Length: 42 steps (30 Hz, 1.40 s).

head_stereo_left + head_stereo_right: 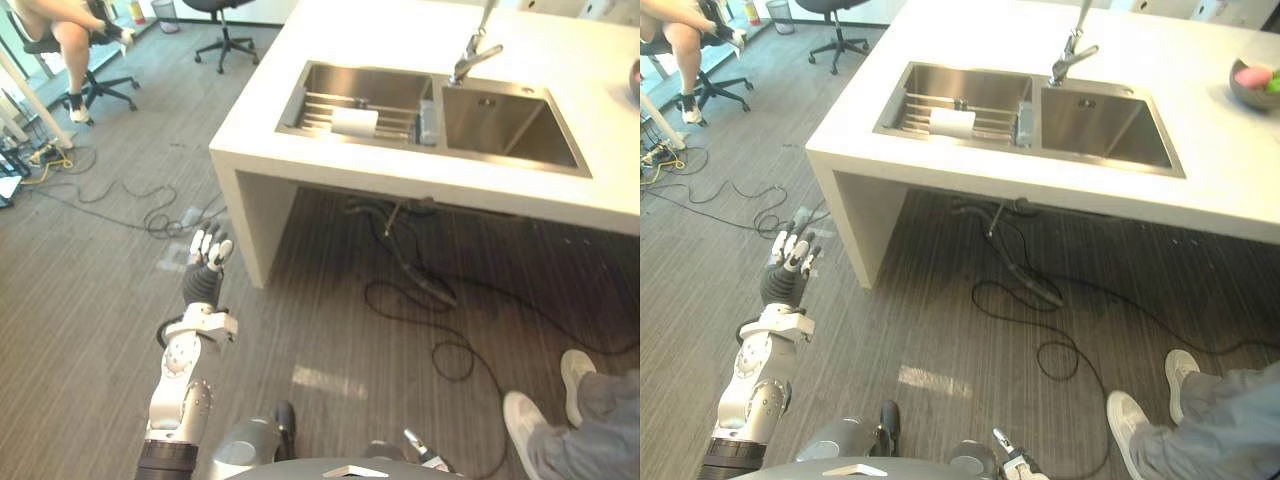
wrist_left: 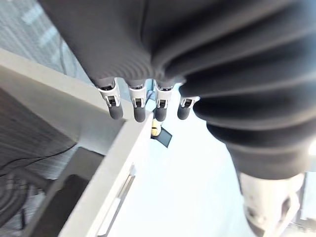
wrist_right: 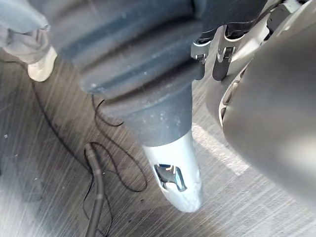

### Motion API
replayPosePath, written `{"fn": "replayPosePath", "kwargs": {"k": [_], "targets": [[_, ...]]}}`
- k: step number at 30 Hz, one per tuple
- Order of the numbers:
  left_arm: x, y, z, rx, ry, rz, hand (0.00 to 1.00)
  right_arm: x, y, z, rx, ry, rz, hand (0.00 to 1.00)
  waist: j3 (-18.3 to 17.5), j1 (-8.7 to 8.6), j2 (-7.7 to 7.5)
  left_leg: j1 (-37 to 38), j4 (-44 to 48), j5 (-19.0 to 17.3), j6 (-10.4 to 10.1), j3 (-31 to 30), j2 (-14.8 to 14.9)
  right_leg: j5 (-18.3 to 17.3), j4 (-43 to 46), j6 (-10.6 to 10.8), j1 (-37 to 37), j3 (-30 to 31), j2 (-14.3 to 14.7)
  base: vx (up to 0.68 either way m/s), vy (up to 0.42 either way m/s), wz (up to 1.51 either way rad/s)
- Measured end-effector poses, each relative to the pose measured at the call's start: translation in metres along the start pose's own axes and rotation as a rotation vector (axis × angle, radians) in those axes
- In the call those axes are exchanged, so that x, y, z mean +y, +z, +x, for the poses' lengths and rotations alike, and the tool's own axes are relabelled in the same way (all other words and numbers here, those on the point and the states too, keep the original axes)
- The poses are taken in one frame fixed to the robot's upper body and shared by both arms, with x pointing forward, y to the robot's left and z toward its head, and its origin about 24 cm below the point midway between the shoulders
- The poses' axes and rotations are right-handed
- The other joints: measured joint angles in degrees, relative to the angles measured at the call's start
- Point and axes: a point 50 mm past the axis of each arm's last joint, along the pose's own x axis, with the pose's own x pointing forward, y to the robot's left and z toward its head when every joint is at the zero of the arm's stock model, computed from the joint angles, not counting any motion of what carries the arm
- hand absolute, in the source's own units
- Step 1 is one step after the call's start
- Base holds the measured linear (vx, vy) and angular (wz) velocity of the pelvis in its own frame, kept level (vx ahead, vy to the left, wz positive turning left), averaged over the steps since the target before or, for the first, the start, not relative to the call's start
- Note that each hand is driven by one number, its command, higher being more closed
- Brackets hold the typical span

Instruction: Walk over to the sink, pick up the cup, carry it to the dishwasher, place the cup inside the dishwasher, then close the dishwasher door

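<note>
As the sink is approached: the walk is judged to be the step in hand, the sink (image 1: 500, 130) lying well ahead of the robot.
Cup: the white cup (image 1: 354, 121) is seen on its side on the rack (image 1: 315, 105) in the sink's left basin, untouched.
Left hand: the left hand (image 1: 207, 262) is held out over the floor near the corner of the tabletop (image 1: 380, 30), fingers straight, nothing grasped.
Right hand: the right hand (image 3: 148, 98) is hung low; it is fully open.
Floor: loose cables (image 1: 420, 290) are spread under the tabletop, and a person's shoes (image 1: 540, 410) are seen at the right.
Approach: the body is best squared to the left basin, the cables and shoes skirted, and the raised hand kept off the tabletop's edge until the cup is within reach.
</note>
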Motion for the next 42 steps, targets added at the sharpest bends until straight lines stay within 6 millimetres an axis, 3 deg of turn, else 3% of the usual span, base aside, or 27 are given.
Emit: {"fn": "replayPosePath", "kwargs": {"k": [1, 3, 4, 5, 6, 7, 8, 12, 14, 17, 19, 21, 22, 24, 25, 27, 28, 29, 31, 34, 37, 42], "targets": [[0.003, 0.006, 0.0, -0.034, 0.022, 0.001, 0.0, -0.002, 0.002, 0.0, -0.005, -0.005, -0.013, 0.0, 0.26, -0.15, 0.84, 2.93, -1.37, -0.82, -0.3, -0.22, 0.48, -1.44, -0.19, -2.15, -2.4, -2.3, -0.23, 0.35, 0.084, -0.19], [0.006, 0.013, 0.002, -0.085, 0.035, 0.0, 0.0, 0.0, -0.002, 0.0, 0.022, 0.001, -0.048, 0.0, 0.56, -0.53, 1.95, 5.17, -2.1, -2.11, -1.23, -1.54, 2.01, -3.72, -11.09, -2.05, -6.2, -4.62, 2.77, 0.3, -0.011, 0.03], [0.006, 0.018, 0.002, -0.114, 0.034, 0.001, 0.0, 0.005, -0.007, 0.0, 0.035, 0.012, -0.03, 0.0, 0.63, -1.18, 2.46, 5.08, -1.1, -3.13, -2.09, -2.11, 3.61, -3.19, -24.24, -0.96, -8.48, -3.87, 6.62, 0.33, -0.1, 0.51], [0.008, 0.02, 0.003, -0.123, 0.03, 0.011, 0.0, 0.004, -0.01, 0.0, 0.055, 0.005, -0.034, 0.0, 0.72, -2.23, 2.27, 4.7, 0.69, -4.33, -2.81, -3.55, 4.26, 0.45, -36.27, 0.34, -9.04, -1.0, 9.19, 0.25, -0.121, 0.73], [0.007, 0.019, 0.003, -0.119, 0.024, 0.014, 0.0, 0.0, -0.014, -0.001, 0.076, -0.013, -0.039, 0.0, 0.72, -2.76, 1.91, 4.67, 1.48, -5.13, -3.2, -4.51, 4.15, 3.23, -39.91, 0.23, -8.88, -0.11, 9.58, 0.27, -0.188, 1.07], [0.007, 0.02, 0.003, -0.114, 0.011, 0.029, 0.0, -0.006, -0.026, -0.004, 0.117, -0.039, -0.034, 0.0, 0.54, -2.73, 0.62, 6.0, 2.71, -7.4, -4.04, -6.66, 3.29, 10.31, -42.28, 0.08, -8.38, 1.56, 8.99, 0.32, -0.272, 1.02], [0.013, 0.022, 0.001, -0.121, 0.017, 0.051, 0.0, -0.014, -0.042, -0.009, 0.167, -0.065, -0.024, 0.0, -0.24, -2.31, -1.5, 7.0, 3.59, -9.06, -4.99, -8.07, 1.93, 14.39, -44.14, -1.62, -7.6, 2.51, 8.39, 0.35, -0.309, 0.81], [0.014, 0.024, -0.005, -0.152, 0.045, 0.023, 0.0, -0.025, -0.024, -0.007, 0.145, -0.091, -0.063, 0.0, -1.19, -1.73, 4.0, 4.31, 5.11, -12.06, -8.28, -10.65, 7.42, 12.18, -46.82, -2.47, -7.41, -0.69, 13.32, 0.24, -0.226, 0.17], [0.012, 0.025, -0.003, -0.16, 0.049, 0.02, 0.0, -0.025, -0.022, -0.007, 0.148, -0.088, -0.079, 0.0, -1.61, -2.04, 5.23, 4.48, 3.71, -12.17, -8.82, -10.86, 9.32, 10.09, -46.1, -3.54, -8.07, -1.18, 15.03, 0.2, -0.192, 0.02], [0.009, 0.028, 0.001, -0.177, 0.047, 0.015, 0.0, -0.019, -0.023, -0.006, 0.167, -0.06, -0.103, 0.0, -1.3, -2.7, 3.93, 2.5, 11.15, -10.97, -9.74, -10.73, 10.73, 5.62, -42.74, -4.8, -8.27, -1.38, 15.98, 0.24, -0.202, -0.02], [0.004, 0.028, 0.004, -0.178, 0.039, 0.007, 0.0, -0.02, -0.026, -0.007, 0.189, -0.062, -0.109, 0.0, -0.23, -3.19, 3.39, -4.63, 27.3, -9.48, -9.73, -8.75, 12.59, 5.03, -45.33, -5.51, -4.08, -2.09, 16.47, 0.23, -0.144, 0.11], [0.003, 0.028, 0.004, -0.176, 0.035, 0.005, 0.0, -0.024, -0.03, -0.009, 0.198, -0.072, -0.106, 0.0, 0.35, -3.08, 3.05, -5.33, 27.5, -11.79, -10.17, -6.46, 12.97, 5.06, -47.36, -6.03, -0.29, -2.25, 16.41, 0.2, -0.049, 0.05], [0.002, 0.027, 0.004, -0.173, 0.026, 0.004, 0.0, -0.028, -0.034, -0.011, 0.208, -0.082, -0.099, 0.0, 0.82, -3.06, 2.23, -5.41, 23.0, -12.26, -10.1, -5.88, 12.13, 4.71, -48.19, -6.03, 1.84, -2.37, 15.72, 0.21, -0.028, 0.04], [-0.006, 0.025, 0.003, -0.163, -0.008, -0.005, 0.0, -0.031, -0.036, -0.013, 0.21, -0.096, -0.11, 0.0, 1.18, -3.39, 2.71, -6.45, 13.77, -10.56, -10.45, -6.42, 10.49, 3.94, -48.99, -5.4, 4.17, -2.09, 14.51, 0.24, 0.038, 0.03], [-0.013, 0.025, 0.002, -0.163, -0.037, -0.013, 0.0, -0.033, -0.035, -0.014, 0.2, -0.11, -0.12, 0.0, 1.55, -3.51, 3.33, -8.17, 9.19, -7.25, -10.87, -6.45, 10.0, 3.45, -49.03, -4.59, 4.96, -1.82, 13.69, 0.22, 0.099, -0.13], [-0.018, 0.027, 0.001, -0.162, -0.057, -0.036, 0.0, -0.042, -0.034, -0.017, 0.197, -0.142, -0.141, 0.0, 1.74, -3.49, 4.79, -9.08, 2.72, 3.26, -13.32, -6.13, 10.0, 1.92, -47.31, -2.55, 5.23, -0.89, 13.54, 0.21, 0.147, -0.33], [-0.019, 0.028, 0.0, -0.158, -0.061, -0.055, 0.0, -0.048, -0.032, -0.019, 0.188, -0.162, -0.156, 0.0, 1.81, -3.39, 6.65, -9.24, 2.52, 14.56, -13.11, -6.67, 10.62, 0.74, -45.72, -1.04, 5.53, 0.78, 14.43, 0.29, 0.236, -0.47], [-0.014, 0.03, 0.0, -0.15, -0.06, -0.066, 0.0, -0.047, -0.037, -0.02, 0.196, -0.174, -0.173, 0.0, 1.57, -3.97, 5.85, -7.88, 3.07, 10.78, -10.94, -6.1, 9.5, -0.86, -44.15, -0.24, 5.43, 2.73, 13.06, 0.24, 0.203, -0.44], [-0.015, 0.033, 0.0, -0.156, -0.072, -0.082, 0.0, -0.043, -0.04, -0.02, 0.187, -0.178, -0.182, 0.0, 1.48, -4.02, 4.66, -6.81, -0.04, 10.72, -10.93, -6.31, 7.68, -1.16, -44.27, 0.11, 3.84, 5.13, 11.46, 0.2, 0.184, -0.4], [-0.015, 0.03, -0.002, -0.138, -0.086, -0.108, 0.0, -0.045, -0.045, -0.022, 0.17, -0.199, -0.193, 0.0, 1.4, -4.68, 4.98, -2.05, -8.38, 9.24, -9.28, -7.1, 6.27, -1.24, -44.69, 1.54, 2.89, 9.02, 11.1, 0.12, 0.124, -0.35], [-0.014, 0.028, -0.001, -0.13, -0.081, -0.116, 0.0, -0.045, -0.044, -0.023, 0.13, -0.187, -0.188, 0.0, 1.02, -5.71, 5.05, -0.37, -10.21, 8.82, -8.55, -4.35, 5.36, -0.42, -45.98, 2.75, 2.92, 11.17, 10.29, 0.09, 0.101, -0.42], [-0.003, 0.021, 0.005, -0.102, -0.044, -0.093, 0.0, -0.049, -0.036, -0.025, 0.049, -0.182, -0.258, 0.0, -2.31, -7.61, 6.51, -0.12, -12.36, 8.74, -8.49, -2.51, 6.81, 3.1, -52.17, 3.21, 3.64, 12.52, 11.94, 0.07, 0.019, -0.27]]}}
